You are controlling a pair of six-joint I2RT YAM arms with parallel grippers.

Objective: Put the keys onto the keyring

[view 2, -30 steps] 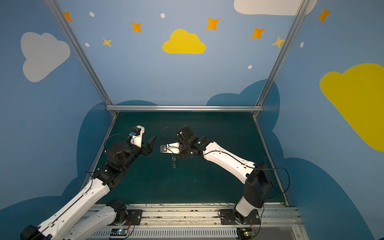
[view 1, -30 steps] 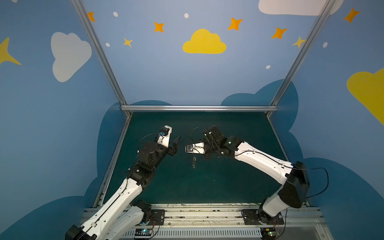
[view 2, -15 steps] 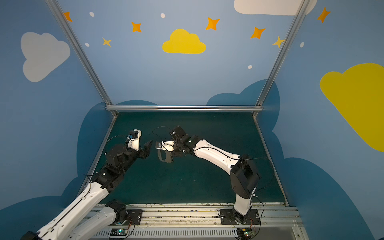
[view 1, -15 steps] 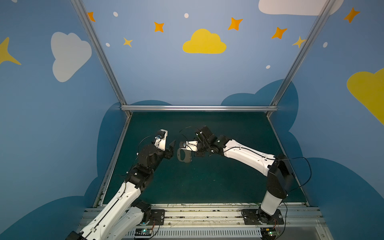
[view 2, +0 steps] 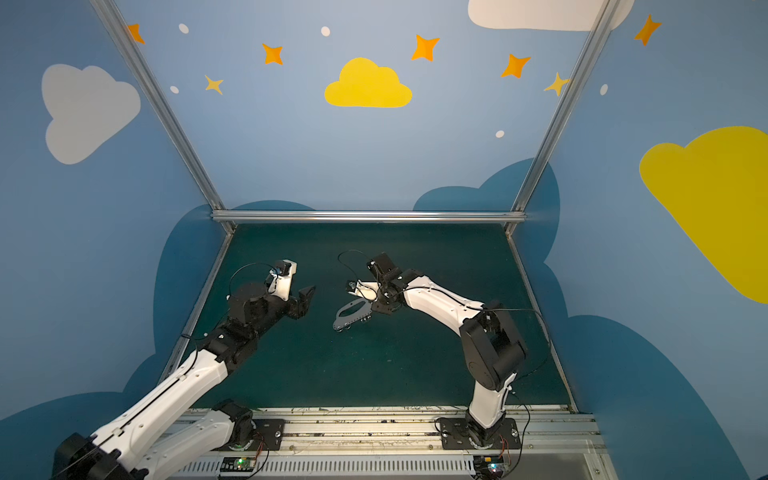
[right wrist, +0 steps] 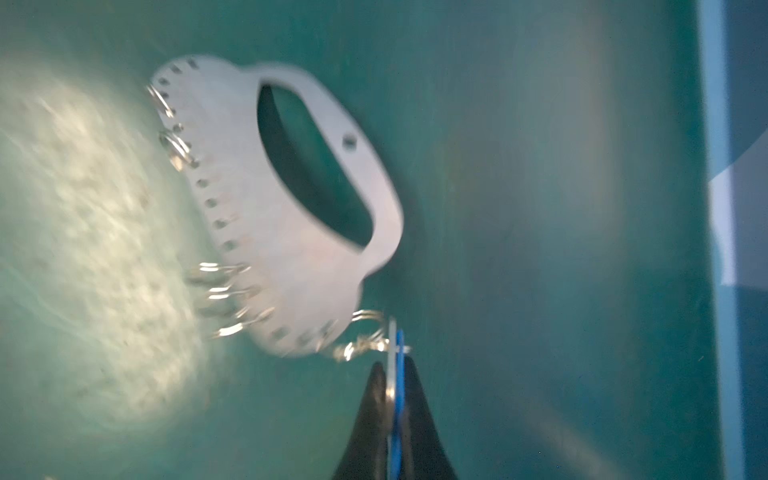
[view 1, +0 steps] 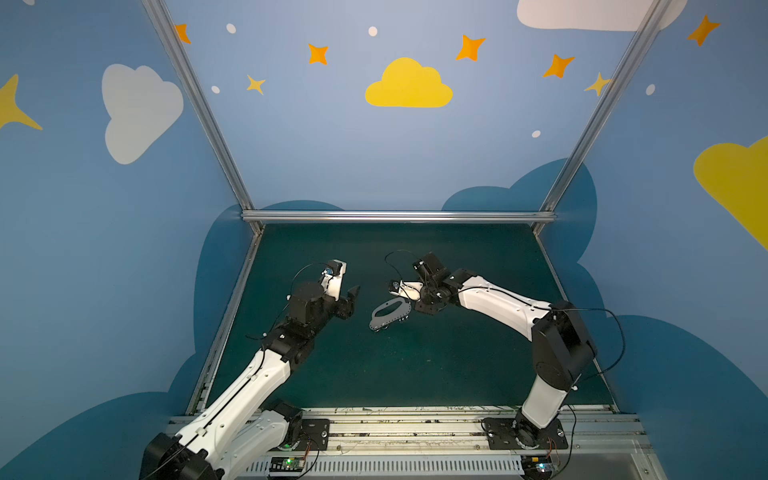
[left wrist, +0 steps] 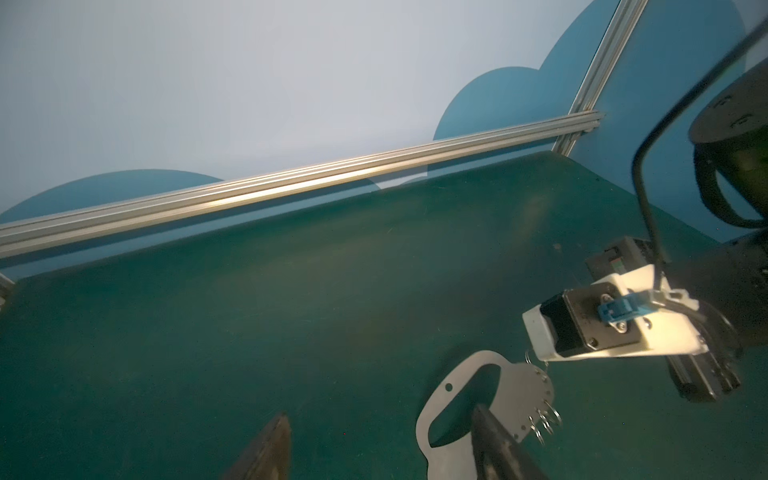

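Pinches the keys (right wrist: 395,338) tight in the right gripper (right wrist: 393,365), low centre of the right wrist frame, small wire rings (right wrist: 368,318) linking them to the keyring (view 1: 390,319). Shows the keyring tilted at mid-frame in both top views, over the green mat (view 1: 415,365). Leaves the left gripper (left wrist: 381,413) released, left of centre, apart from the keyring.

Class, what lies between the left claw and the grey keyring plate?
Nothing: only bare green mat separates the left claw from the keyring. Both top views show it.
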